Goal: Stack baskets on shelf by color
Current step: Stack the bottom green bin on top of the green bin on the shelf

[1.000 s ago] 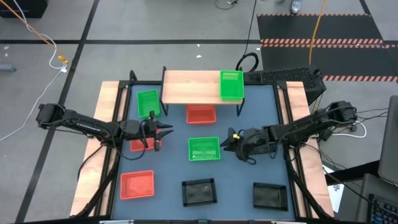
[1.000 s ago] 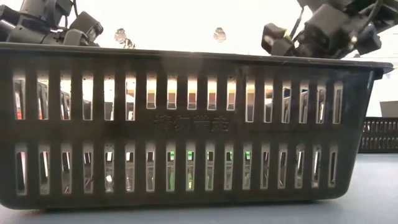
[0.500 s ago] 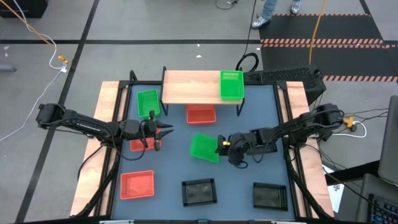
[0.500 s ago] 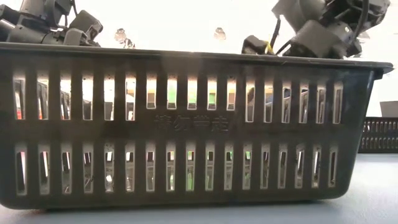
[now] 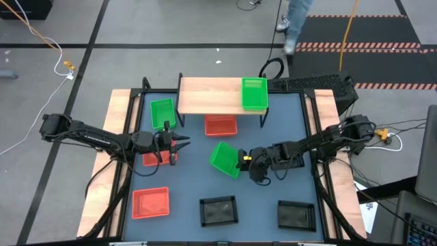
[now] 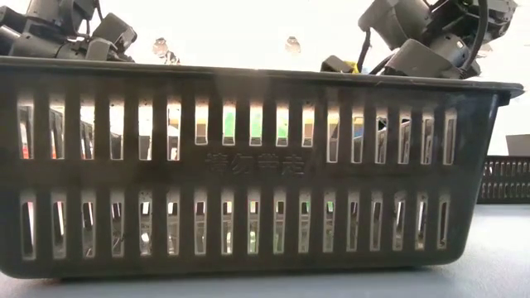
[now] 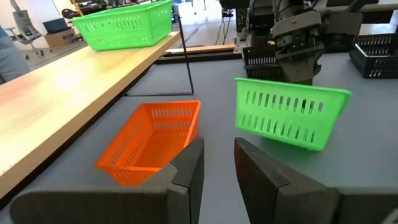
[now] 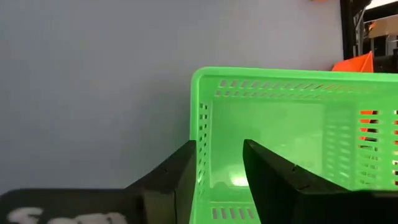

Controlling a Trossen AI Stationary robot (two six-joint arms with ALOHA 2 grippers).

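Baskets nearest the front edge: two black ones (image 5: 218,211) (image 5: 295,214) and a red one (image 5: 150,203). Mid-table, the right gripper (image 5: 243,160) pinches the rim of a green basket (image 5: 224,159), which it has lifted and tilted since a second ago, when it lay flat. The left gripper (image 5: 183,143), fingers slightly apart, has not moved above another red basket (image 5: 151,159). A red basket lies between the lifted basket and the shelf (image 5: 208,96), whose right end holds a green basket (image 5: 254,93).

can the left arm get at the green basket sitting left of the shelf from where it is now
Probably yes. The left gripper, fingers apart and holding nothing, hovers near a red basket, and the green basket lies just beyond it on open tabletop beside the shelf. Nothing lies between them; the right gripper is busy elsewhere.
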